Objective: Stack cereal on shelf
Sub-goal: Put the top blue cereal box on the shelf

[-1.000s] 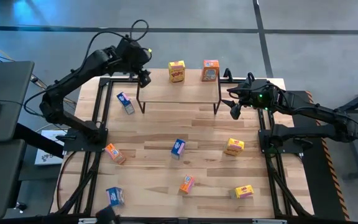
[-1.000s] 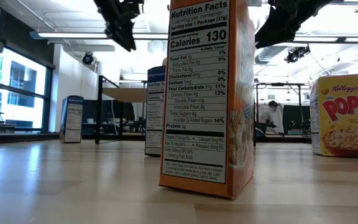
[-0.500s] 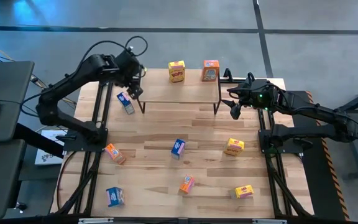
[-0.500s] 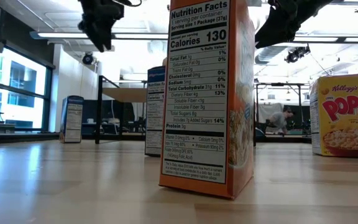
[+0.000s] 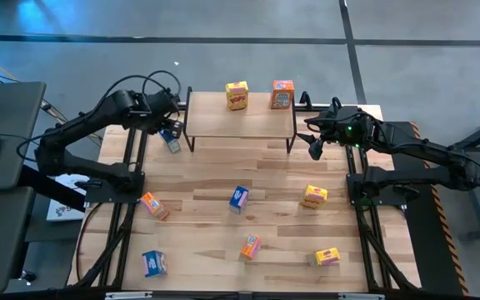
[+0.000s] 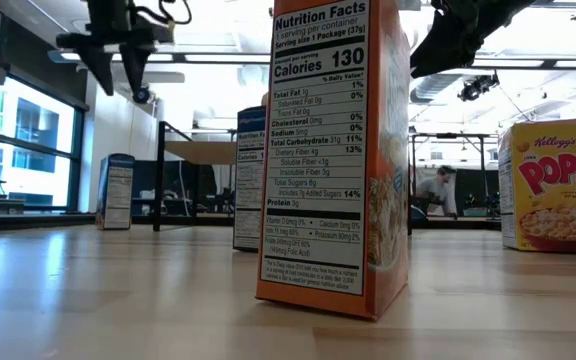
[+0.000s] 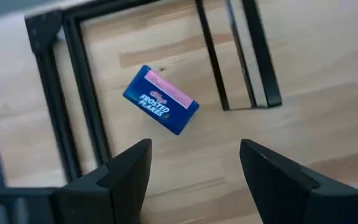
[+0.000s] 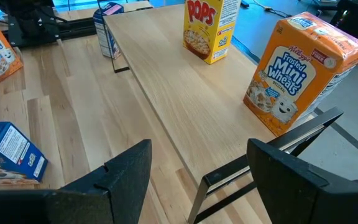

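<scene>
Cereal boxes (image 5: pixel 239 198) scattered on wood table (image 5: pixel 215 171), person (image 6: pixel 436 190) in bkgd.

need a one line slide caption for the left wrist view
Left gripper, jaws open, hovers above a blue Frosted Flakes box lying beside the shelf's black legs.

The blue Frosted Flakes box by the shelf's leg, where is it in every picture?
High view: the blue Frosted Flakes box lies left of the shelf, under the left hand.
Low view: cannot tell which box it is.
Left wrist view: the middle, past the open fingers.
Right wrist view: standing far off, by the shelf's far corner.
Shared landmark: the shelf's black leg.
</scene>
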Motion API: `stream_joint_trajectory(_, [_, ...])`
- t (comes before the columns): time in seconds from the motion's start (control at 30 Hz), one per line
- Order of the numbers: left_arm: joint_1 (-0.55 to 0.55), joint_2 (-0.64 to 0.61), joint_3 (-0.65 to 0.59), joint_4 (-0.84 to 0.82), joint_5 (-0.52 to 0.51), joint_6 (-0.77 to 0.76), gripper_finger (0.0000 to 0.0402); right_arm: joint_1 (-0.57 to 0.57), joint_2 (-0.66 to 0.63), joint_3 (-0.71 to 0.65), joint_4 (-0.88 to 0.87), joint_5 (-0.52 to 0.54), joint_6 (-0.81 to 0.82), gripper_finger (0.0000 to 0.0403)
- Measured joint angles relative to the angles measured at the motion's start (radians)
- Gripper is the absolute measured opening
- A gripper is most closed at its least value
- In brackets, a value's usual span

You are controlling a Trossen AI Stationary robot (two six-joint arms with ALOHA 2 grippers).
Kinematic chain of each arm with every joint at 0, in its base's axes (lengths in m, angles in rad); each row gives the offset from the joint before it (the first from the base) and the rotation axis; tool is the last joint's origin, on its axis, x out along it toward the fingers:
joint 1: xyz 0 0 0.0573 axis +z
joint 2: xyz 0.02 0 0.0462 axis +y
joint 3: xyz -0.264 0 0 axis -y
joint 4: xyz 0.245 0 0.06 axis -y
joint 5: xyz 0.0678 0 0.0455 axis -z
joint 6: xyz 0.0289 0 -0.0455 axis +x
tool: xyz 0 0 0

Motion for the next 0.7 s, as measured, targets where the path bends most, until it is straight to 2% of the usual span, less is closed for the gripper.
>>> stream_joint_trajectory(0.3, [0.000,-0.004,-0.079,0.061,-0.005,-0.259,0.0237,0.000,0.000,0.000,0.000,0.000,0.000,0.0257])
stream_joint_trajectory(0.47, [0.001,-0.004,-0.120,0.062,-0.073,-0.429,0.0237,0.000,0.000,0.000,0.000,0.000,0.000,0.0257])
stream_joint_trajectory(0.7, [0.012,-0.004,-0.190,0.104,-0.098,-0.544,0.0237,0.000,0.000,0.000,0.000,0.000,0.000,0.0257])
